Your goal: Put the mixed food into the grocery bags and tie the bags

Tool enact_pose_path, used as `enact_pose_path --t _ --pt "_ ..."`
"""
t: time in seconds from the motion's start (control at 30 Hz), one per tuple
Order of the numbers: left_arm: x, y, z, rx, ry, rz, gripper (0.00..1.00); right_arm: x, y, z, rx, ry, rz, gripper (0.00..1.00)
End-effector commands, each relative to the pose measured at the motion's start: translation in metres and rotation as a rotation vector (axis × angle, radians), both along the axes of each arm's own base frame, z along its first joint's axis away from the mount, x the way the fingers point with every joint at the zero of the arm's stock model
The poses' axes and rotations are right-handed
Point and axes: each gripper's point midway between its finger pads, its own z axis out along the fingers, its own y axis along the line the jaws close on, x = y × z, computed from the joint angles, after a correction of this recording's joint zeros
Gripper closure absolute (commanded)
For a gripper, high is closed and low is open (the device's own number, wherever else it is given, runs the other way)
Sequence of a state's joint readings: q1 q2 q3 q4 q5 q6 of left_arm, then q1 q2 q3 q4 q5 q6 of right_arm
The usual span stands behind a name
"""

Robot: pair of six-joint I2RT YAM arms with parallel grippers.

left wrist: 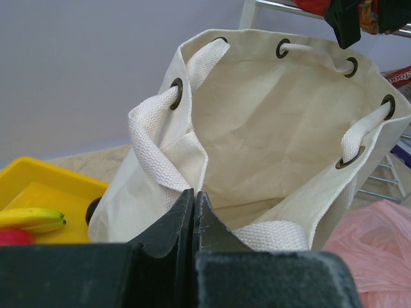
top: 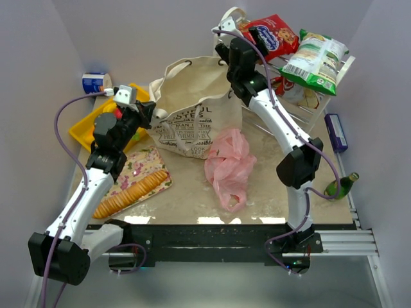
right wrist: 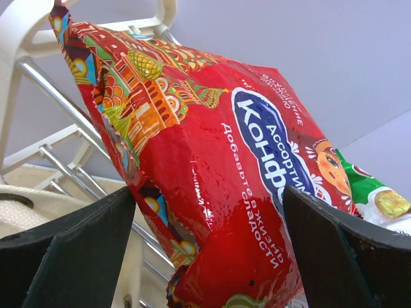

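The cream canvas tote [top: 196, 106] stands open at the table's middle back. My left gripper [top: 148, 113] is shut on its near-left rim; the left wrist view shows the jaws [left wrist: 193, 196] pressed together against the tote's rim [left wrist: 257, 122]. The red cookie packet [top: 270, 35] lies on a white rack beside the green-and-white chip packet [top: 318, 61]. My right gripper [top: 230, 46] is open; in the right wrist view its fingers stand either side of the red packet [right wrist: 212, 167]. The pink plastic bag [top: 228, 163] lies crumpled in front of the tote. A banana [left wrist: 32, 218] and a red fruit [left wrist: 13, 236] lie in the yellow tray.
The yellow tray [top: 90, 131] sits at the left, with a blue-and-white can [top: 95, 82] behind it. A long loaf of bread lies on a floral mat at the front left. The white wire rack [top: 302, 106] fills the back right. A purple box [top: 335, 131] and a green bottle [top: 340, 186] lie at the right edge.
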State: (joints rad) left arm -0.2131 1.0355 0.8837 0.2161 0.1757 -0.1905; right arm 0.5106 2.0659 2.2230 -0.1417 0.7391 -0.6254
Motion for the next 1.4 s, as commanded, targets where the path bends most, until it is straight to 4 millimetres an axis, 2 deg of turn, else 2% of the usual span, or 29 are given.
enact_pose_path --t 0.0,0.17,0.2,0.27,0.37,0.47,0.67,0.73,0.77,0.83,0.87,0.97,1.0,1.03,1.07,1.1,1.2,1.27,1.3,1.33,1.37 --pt "0.0 0.006 0.005 0.01 0.001 0.03 1.0 -0.005 -0.033 0.032 0.01 -0.064 -0.064 0.01" --pt "0.001 0.006 0.003 0.015 0.006 0.032 1.0 -0.003 -0.045 0.03 0.012 -0.053 -0.048 0.02" --pt "0.001 0.007 0.004 0.022 0.004 0.037 1.0 -0.001 -0.042 0.027 0.019 -0.035 -0.008 0.03" --pt "0.003 0.01 0.003 0.028 0.01 0.054 1.0 0.002 -0.047 0.024 0.035 -0.022 -0.002 0.06" --pt "0.002 0.012 0.004 0.034 0.006 0.062 1.0 0.005 -0.043 0.01 0.057 0.032 0.049 0.14" --pt "0.001 0.013 0.007 0.034 -0.004 0.067 1.0 0.004 -0.037 0.007 0.06 0.054 0.095 0.24" --pt "0.003 0.012 0.004 0.036 0.007 0.059 1.0 -0.001 -0.038 0.016 0.076 0.046 0.098 0.45" --pt "0.003 0.011 0.005 0.033 0.006 0.053 1.0 -0.004 -0.04 0.025 0.087 0.025 0.09 0.48" --pt "0.003 0.01 0.004 0.034 0.008 0.048 1.0 -0.005 -0.042 0.027 0.09 0.023 0.077 0.56" --pt "0.003 0.009 0.006 0.034 0.009 0.047 1.0 -0.008 -0.045 0.04 0.099 -0.007 0.062 0.64" --pt "0.004 0.009 0.005 0.035 0.012 0.047 1.0 -0.009 -0.046 0.044 0.105 -0.019 0.058 0.72" --pt "0.005 0.007 0.001 0.033 0.022 0.037 1.0 -0.013 -0.045 0.06 0.128 -0.057 0.061 0.83" --pt "0.005 0.007 0.001 0.03 0.024 0.039 1.0 -0.016 -0.049 0.066 0.134 -0.073 0.042 0.9" --pt "0.005 0.005 0.001 0.025 0.026 0.028 1.0 -0.023 -0.047 0.073 0.142 -0.095 0.032 0.94" --pt "0.004 0.004 0.004 0.016 0.018 0.014 1.0 -0.026 -0.046 0.089 0.139 -0.156 0.029 0.98" --pt "0.005 0.005 0.003 0.007 0.025 0.004 1.0 -0.029 -0.045 0.089 0.123 -0.165 0.022 1.0" --pt "0.004 0.004 0.004 -0.001 0.024 -0.023 1.0 -0.05 -0.039 0.127 0.136 -0.265 0.017 1.0" --pt "0.004 0.005 0.004 0.0 0.023 -0.018 1.0 -0.06 -0.038 0.136 0.17 -0.27 0.014 1.0" --pt "0.005 0.004 0.002 0.003 0.029 -0.024 1.0 -0.068 -0.042 0.148 0.195 -0.289 0.01 1.0" --pt "0.005 0.0 0.001 0.011 0.029 -0.05 1.0 -0.075 -0.04 0.151 0.21 -0.291 0.009 1.0" --pt "0.005 -0.003 -0.003 0.026 0.038 -0.066 1.0 -0.091 -0.045 0.168 0.248 -0.333 0.018 1.0"
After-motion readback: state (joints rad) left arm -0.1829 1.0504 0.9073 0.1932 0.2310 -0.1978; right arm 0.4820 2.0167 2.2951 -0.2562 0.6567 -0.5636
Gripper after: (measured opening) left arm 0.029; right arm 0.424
